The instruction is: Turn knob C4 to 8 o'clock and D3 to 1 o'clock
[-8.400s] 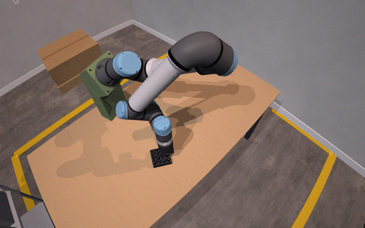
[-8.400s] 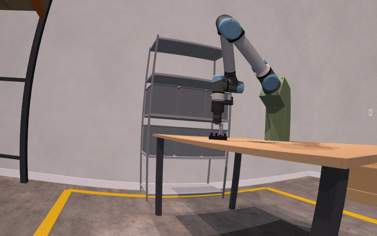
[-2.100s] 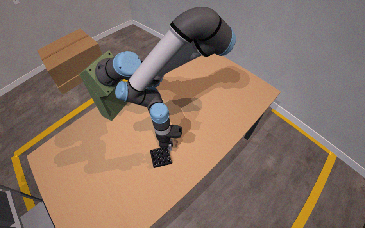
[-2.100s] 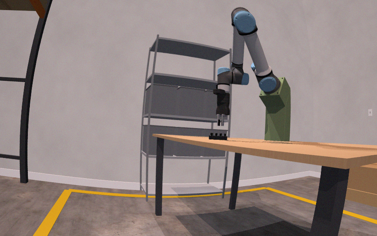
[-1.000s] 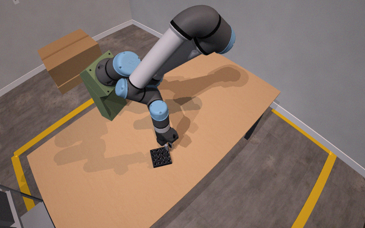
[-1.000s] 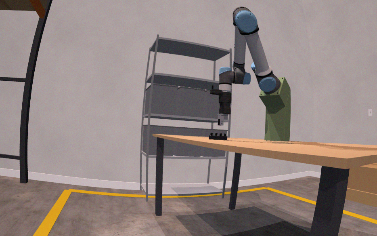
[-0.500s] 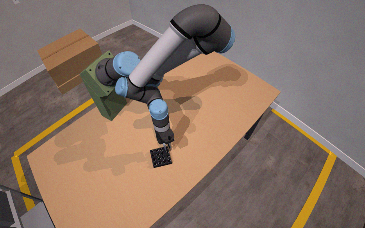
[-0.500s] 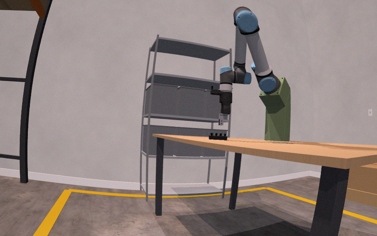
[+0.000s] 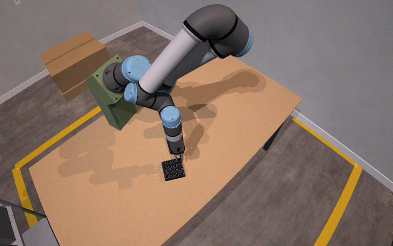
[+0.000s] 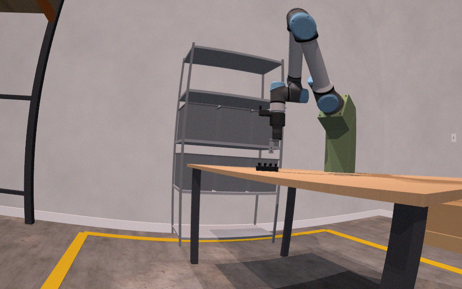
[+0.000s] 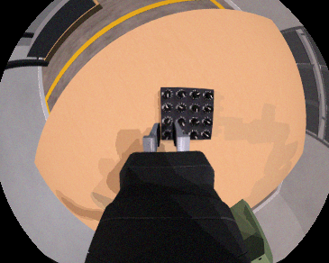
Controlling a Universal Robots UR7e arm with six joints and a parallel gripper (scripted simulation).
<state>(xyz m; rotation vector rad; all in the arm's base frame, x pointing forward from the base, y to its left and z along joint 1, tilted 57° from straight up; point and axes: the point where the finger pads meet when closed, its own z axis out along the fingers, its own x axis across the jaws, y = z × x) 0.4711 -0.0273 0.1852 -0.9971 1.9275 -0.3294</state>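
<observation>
- Step in hand, as I read it: approach. The grey two-finger gripper (image 11: 165, 139) hangs above the small black square knob box (image 11: 187, 113), apart from it, no knob touched.
- Fingers: partly spread with a plain gap between them, nothing pinched.
- Knob box stands flat on the light-brown wooden table (image 9: 228, 100), toward the table's shelf-side end, well apart from the green arm pedestal (image 9: 100, 91).
- Next move, by my judgement: pick out C4 or D3, centre the gap over it, descend until the pads straddle the knob, close, then rotate the wrist. Row order needs the socket side, and I cannot tell it from any view; labels and white lines are too small to read.
- Exterior view alone shows height: a clear air gap between the fingertips and the knob tops (image 10: 266, 165), box level on the table.
- Wrist view alone shows lateral aim: fingers over the box's near edge, left half, with the four-by-four knob grid visible.
- Top view shows the box's place on the table and the arm's reach, yet hides the vertical gap.
</observation>
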